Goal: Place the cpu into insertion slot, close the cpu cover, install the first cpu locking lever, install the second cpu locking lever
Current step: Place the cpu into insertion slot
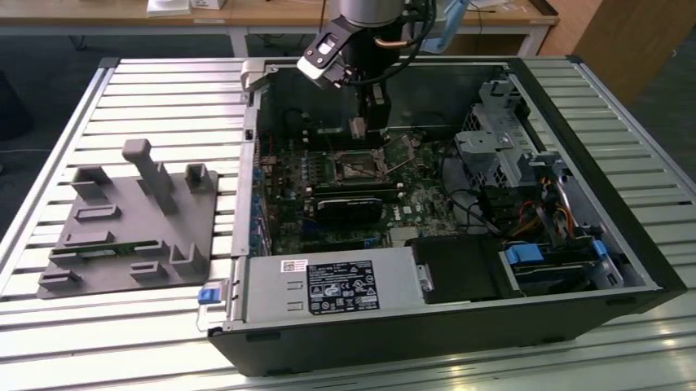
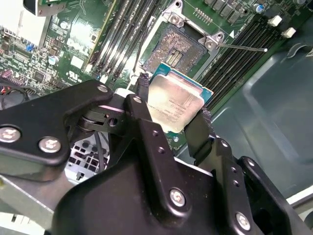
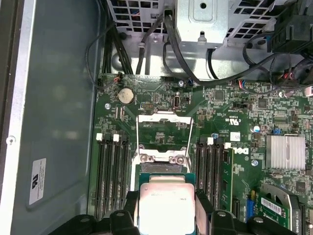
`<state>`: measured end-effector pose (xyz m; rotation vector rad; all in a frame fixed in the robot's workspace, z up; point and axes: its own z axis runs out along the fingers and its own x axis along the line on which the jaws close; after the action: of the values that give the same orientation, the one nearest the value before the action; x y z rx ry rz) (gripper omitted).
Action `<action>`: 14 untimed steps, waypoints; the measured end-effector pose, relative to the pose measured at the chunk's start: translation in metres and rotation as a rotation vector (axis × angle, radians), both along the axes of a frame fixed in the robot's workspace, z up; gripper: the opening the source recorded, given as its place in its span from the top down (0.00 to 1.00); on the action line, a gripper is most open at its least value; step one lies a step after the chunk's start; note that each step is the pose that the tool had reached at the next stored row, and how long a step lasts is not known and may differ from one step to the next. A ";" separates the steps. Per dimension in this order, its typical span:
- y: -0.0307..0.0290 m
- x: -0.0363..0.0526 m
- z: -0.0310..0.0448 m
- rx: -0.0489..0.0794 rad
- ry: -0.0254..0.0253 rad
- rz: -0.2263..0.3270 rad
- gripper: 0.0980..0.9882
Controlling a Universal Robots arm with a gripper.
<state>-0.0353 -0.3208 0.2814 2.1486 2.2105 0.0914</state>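
Second wrist view: my two fingers (image 2: 145, 122) pinch one cpu (image 2: 176, 105) near the one insertion slot (image 2: 178, 51); first wrist view's single cpu cover (image 3: 164, 117) looks raised.

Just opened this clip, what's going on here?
The robot arm's hand is shut on the cpu, gripping it by two opposite edges inside the open computer case. The chip hangs close above the insertion slot and is not yet seated in it. The cpu cover is flipped open, leaving the socket uncovered.
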 end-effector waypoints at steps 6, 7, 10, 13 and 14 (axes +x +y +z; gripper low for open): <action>0.0000 -0.0001 -0.0015 0.000 0.0000 0.000 0.50; 0.0000 -0.0001 -0.0015 0.000 0.0000 0.000 0.50; 0.0000 -0.0001 -0.0016 0.000 0.0000 0.000 0.50; 0.0000 -0.0001 -0.0021 0.000 -0.0001 0.000 0.50; 0.0000 -0.0001 -0.0024 0.000 -0.0001 0.000 0.50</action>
<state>-0.0354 -0.3208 0.2790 2.1487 2.2106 0.0918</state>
